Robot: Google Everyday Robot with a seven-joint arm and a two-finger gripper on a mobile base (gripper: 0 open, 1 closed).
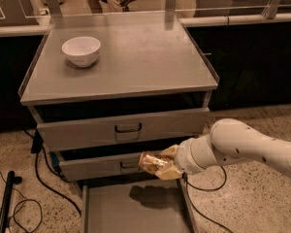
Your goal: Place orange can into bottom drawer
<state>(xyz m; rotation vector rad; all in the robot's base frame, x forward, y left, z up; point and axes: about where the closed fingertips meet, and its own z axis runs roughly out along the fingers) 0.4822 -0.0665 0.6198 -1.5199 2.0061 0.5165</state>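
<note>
1. Fingers point(170, 172): pale tan, clamped on the orange can point(148, 160). You had the can lying on its side in the grip, one end pointing left.
2. Gripper point(156, 163): it hung in front of the middle drawer point(94, 168), above the rear part of the bottom drawer point(136, 215). It touched neither drawer that you could see.
3. Arm point(242, 147): white and rounded, it reached in from the right edge.
4. Bottom drawer: pulled out toward you, its flat grey floor exposed. A dark shadow point(146, 196) of the can and gripper lay on that floor, directly beneath them.
5. Middle drawer: slightly out, its handle partly hidden behind the can.
6. Top drawer point(122, 128): also slightly out, with a dark handle at the centre of its front.
7. Bench point(136, 62): grey top carrying a white bowl point(81, 50) near its left rear corner, well apart from the can.
8. Floor: speckled, with black cables point(39, 176) at the left of the cabinet.
</note>
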